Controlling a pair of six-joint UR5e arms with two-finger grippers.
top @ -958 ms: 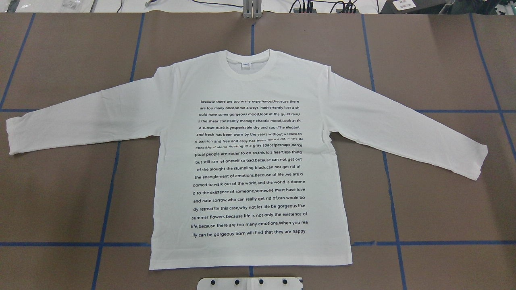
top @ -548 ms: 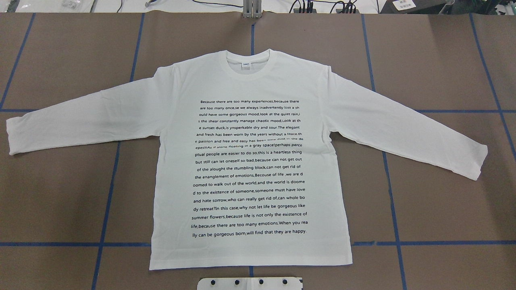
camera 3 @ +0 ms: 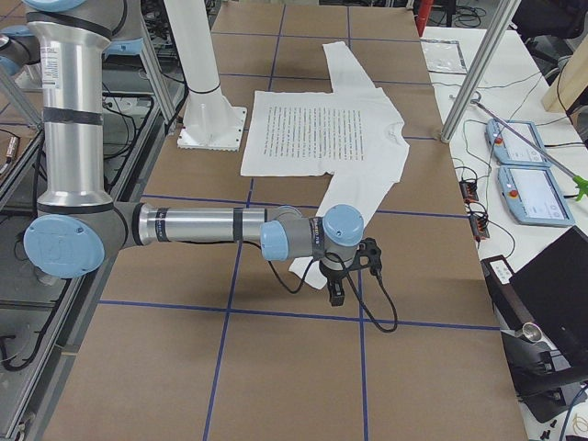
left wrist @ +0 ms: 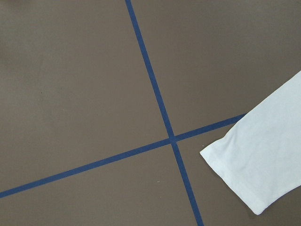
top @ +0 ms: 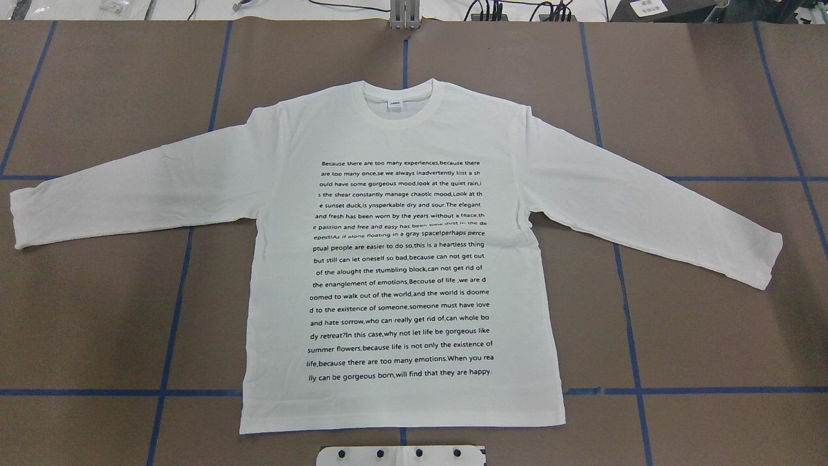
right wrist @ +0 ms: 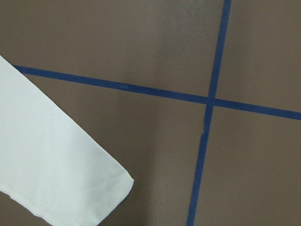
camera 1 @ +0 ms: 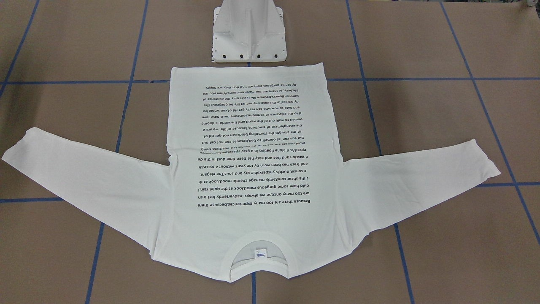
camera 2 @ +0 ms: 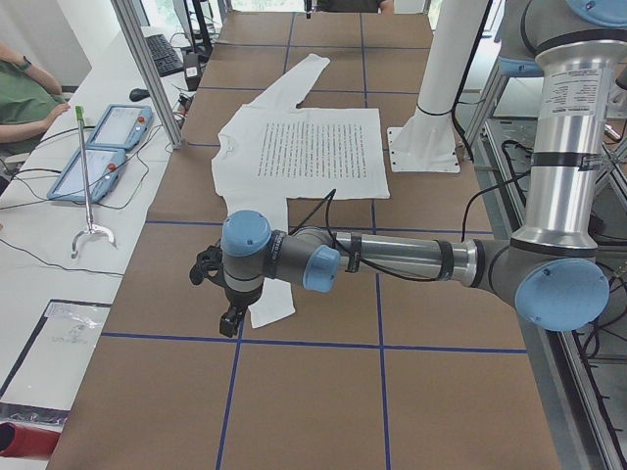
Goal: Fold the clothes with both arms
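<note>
The white long-sleeved T-shirt (top: 401, 129) lies flat on the brown table, black text side up, collar away from the robot and both sleeves spread out (camera 1: 253, 236). Neither arm shows in the overhead or front-facing views. In the exterior left view my left gripper (camera 2: 229, 323) hangs over the left sleeve's cuff (camera 2: 270, 305); I cannot tell whether it is open or shut. In the exterior right view my right gripper (camera 3: 335, 292) hovers just past the right cuff (camera 3: 308, 266); its state cannot be told either. Each wrist view shows a cuff (left wrist: 263, 160) (right wrist: 51, 165) on the table and no fingers.
The white pedestal base (camera 1: 249, 33) stands just behind the shirt's hem. Blue tape lines (top: 174, 304) grid the table. A side bench holds two teach pendants (camera 2: 98, 147) and a seated person (camera 2: 24, 93).
</note>
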